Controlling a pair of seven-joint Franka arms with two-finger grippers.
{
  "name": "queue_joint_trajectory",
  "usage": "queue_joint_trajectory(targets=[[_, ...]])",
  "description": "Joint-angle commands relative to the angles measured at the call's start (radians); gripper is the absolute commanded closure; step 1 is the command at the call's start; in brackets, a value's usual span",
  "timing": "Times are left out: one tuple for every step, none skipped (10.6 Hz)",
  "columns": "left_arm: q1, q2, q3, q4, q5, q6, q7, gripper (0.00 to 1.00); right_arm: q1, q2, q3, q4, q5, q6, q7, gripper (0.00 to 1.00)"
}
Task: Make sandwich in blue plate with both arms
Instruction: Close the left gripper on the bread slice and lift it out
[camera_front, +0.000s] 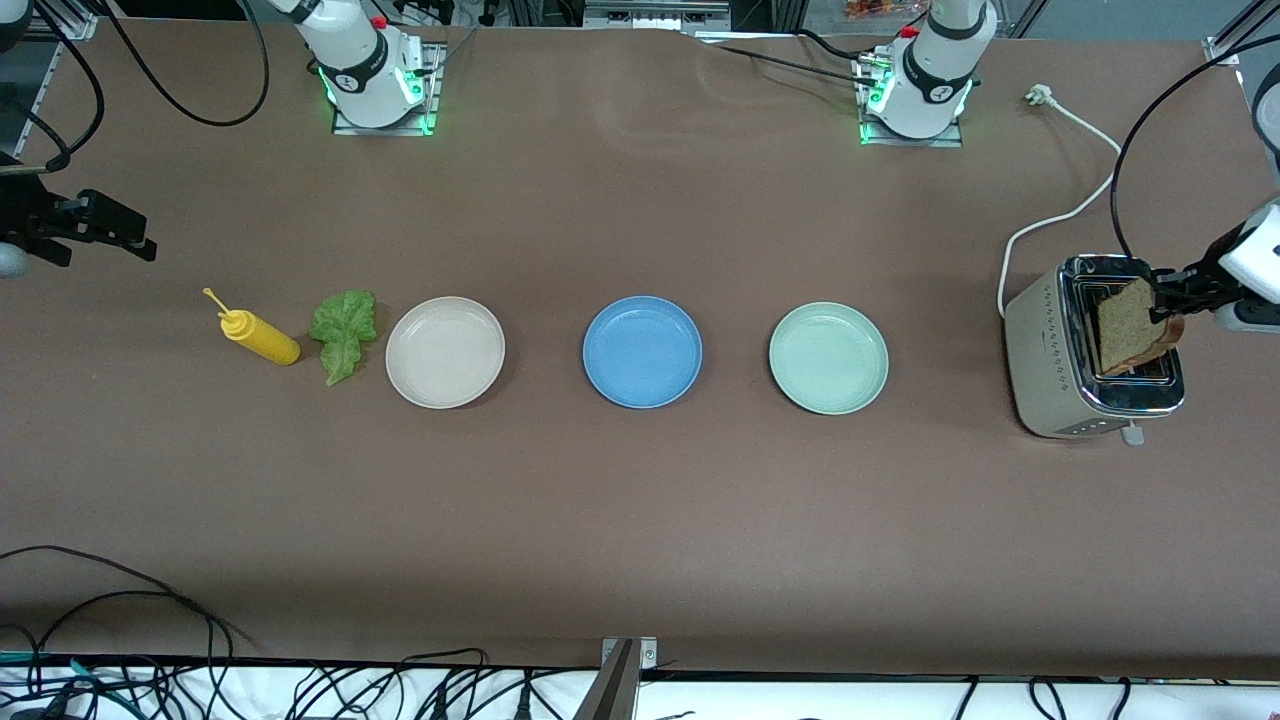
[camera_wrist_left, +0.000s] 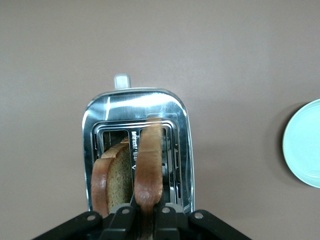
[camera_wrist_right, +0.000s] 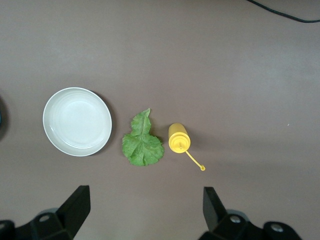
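Observation:
My left gripper (camera_front: 1170, 300) (camera_wrist_left: 146, 212) is shut on the top crust of a brown bread slice (camera_front: 1130, 325) (camera_wrist_left: 150, 165). The slice stands tilted over the silver toaster (camera_front: 1050, 380) (camera_wrist_left: 100, 115), its lower edge at a slot. A second bread slice (camera_wrist_left: 112, 180) sits in the slot beside it. The blue plate (camera_front: 642, 350) lies bare at the table's middle. A green lettuce leaf (camera_front: 343, 330) (camera_wrist_right: 142, 142) lies on the table toward the right arm's end. My right gripper (camera_front: 105, 245) (camera_wrist_right: 144, 200) waits open and holding nothing, high over that end.
A beige plate (camera_front: 445, 352) (camera_wrist_right: 77, 121) lies between the lettuce and the blue plate. A mint-green plate (camera_front: 828, 358) (camera_wrist_left: 305, 145) lies between the blue plate and the toaster. A yellow squeeze bottle (camera_front: 262, 338) (camera_wrist_right: 178, 138) lies beside the lettuce. The toaster's white cord (camera_front: 1060, 215) runs toward the bases.

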Motion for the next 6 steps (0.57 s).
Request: queue_joint_trajectory(targets=[[-0.02,-0.022,0.002,0.087,-0.005,-0.084,0.018,1.0,-0.001,0.01,0.002,0.028,0.014,-0.02,0.012,0.0],[-0.03,-0.023,0.002,0.108,-0.007,-0.112,0.018,1.0,-0.001,0.01,0.002,0.028,0.014,-0.02,0.012,0.0],[-0.037,-0.023,-0.001,0.124,-0.007,-0.126,0.016,1.0,-0.003,0.011,0.002,0.028,0.014,-0.02,0.012,0.0],[-0.045,-0.023,-0.001,0.124,-0.017,-0.127,0.013,1.0,-0.003,0.011,0.002,0.028,0.014,-0.02,0.012,0.0],[-0.05,-0.02,-0.001,0.124,-0.055,-0.127,0.012,1.0,-0.003,0.01,0.002,0.028,0.014,-0.02,0.012,0.0],[-0.066,-0.014,-0.001,0.124,-0.088,-0.126,0.009,1.0,-0.003,0.011,0.002,0.028,0.014,-0.02,0.012,0.0]])
